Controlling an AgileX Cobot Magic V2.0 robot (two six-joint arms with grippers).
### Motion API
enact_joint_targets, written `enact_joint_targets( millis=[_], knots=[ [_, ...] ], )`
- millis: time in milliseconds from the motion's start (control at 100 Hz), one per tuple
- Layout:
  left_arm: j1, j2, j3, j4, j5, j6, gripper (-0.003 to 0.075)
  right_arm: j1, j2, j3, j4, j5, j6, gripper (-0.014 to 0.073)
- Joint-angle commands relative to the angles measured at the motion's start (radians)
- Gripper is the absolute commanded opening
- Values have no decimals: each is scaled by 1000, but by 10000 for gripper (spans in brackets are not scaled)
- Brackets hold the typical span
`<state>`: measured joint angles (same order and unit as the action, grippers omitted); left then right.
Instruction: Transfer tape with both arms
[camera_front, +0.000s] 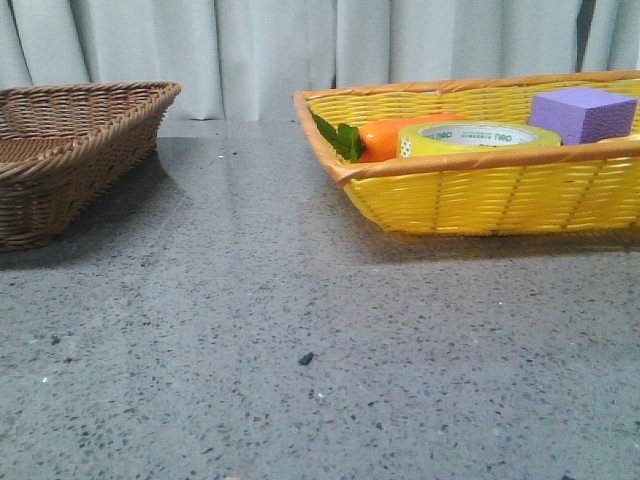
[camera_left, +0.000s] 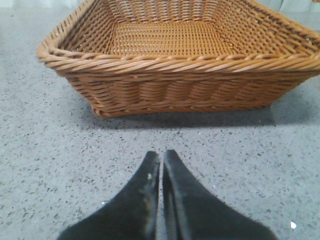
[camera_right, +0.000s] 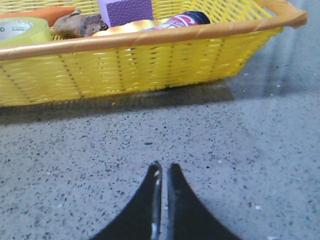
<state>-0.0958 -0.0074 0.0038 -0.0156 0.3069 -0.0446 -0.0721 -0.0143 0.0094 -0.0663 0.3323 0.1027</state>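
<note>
One tape (camera_front: 478, 137) lies in the yellow basket (camera_front: 480, 200); one brown basket (camera_left: 175, 75); left gripper (camera_left: 161, 162) and right gripper (camera_right: 163, 172) both pressed together, holding nothing.

Glossy yellow-green tape (camera_front: 478, 137) lies in a woven yellow plastic basket (camera_front: 500, 195); the brown basket (camera_left: 175, 65) is wicker, the table (camera_front: 300, 350) speckled grey stone.

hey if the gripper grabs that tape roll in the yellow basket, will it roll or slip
The tape lies flat, so it probably won't roll unless tipped on edge. Its glossy wall may be slippery. It looks stiff, likely holding shape. The carrot beside it crowds that side.
</note>
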Motion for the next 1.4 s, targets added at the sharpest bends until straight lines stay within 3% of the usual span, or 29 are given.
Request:
enact_joint_targets(
  millis=[0,460,820,1020,1390],
  knots=[
    [1,-28,9,-6,-95,-6,-21,-6,-16,22,-7,-16,-7,-67],
    [1,-28,9,-6,-192,-6,-21,-6,-16,22,0,-176,-7,-67],
    [1,-28,9,-6,-300,-6,-21,-6,-16,20,0,-387,-7,-67],
    [1,-28,4,-6,-367,-6,-21,-6,-16,-5,0,-397,-7,-67],
    [1,-10,-47,-6,-359,-6,-21,-6,60,-144,0,-300,-7,-67]
  ],
)
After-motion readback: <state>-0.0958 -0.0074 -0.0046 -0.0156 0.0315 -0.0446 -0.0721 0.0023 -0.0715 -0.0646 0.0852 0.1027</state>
